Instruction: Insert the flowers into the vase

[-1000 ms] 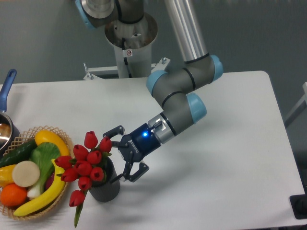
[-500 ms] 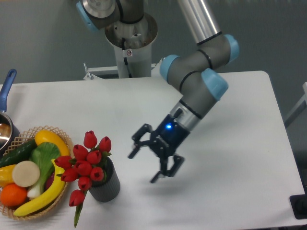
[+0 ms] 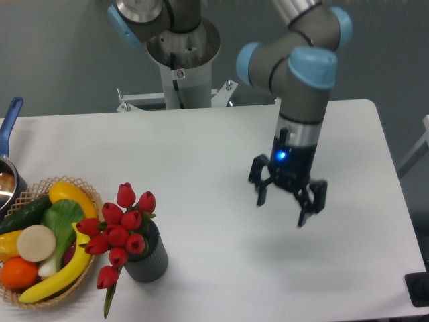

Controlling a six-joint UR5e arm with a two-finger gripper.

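End effector [image 3: 288,199] has pulled away to the right & up, fingers spread wide, holding nothing; bunch of red artificial tulips [image 3: 119,226] sits in small dark grey ribbed vase [image 3: 147,258] well off to its left, lower down on white desk [image 3: 214,147] — insertion looks done

A bunch of red artificial tulips [image 3: 120,228] stands in the small dark grey ribbed vase [image 3: 147,260] (one bud droops outside); the black two-finger gripper [image 3: 289,200] hangs well apart, jaws spread and empty.

A white table [image 3: 201,154] carries the vase [image 3: 149,258], a wicker basket [image 3: 79,285] and a pot [image 3: 8,182]
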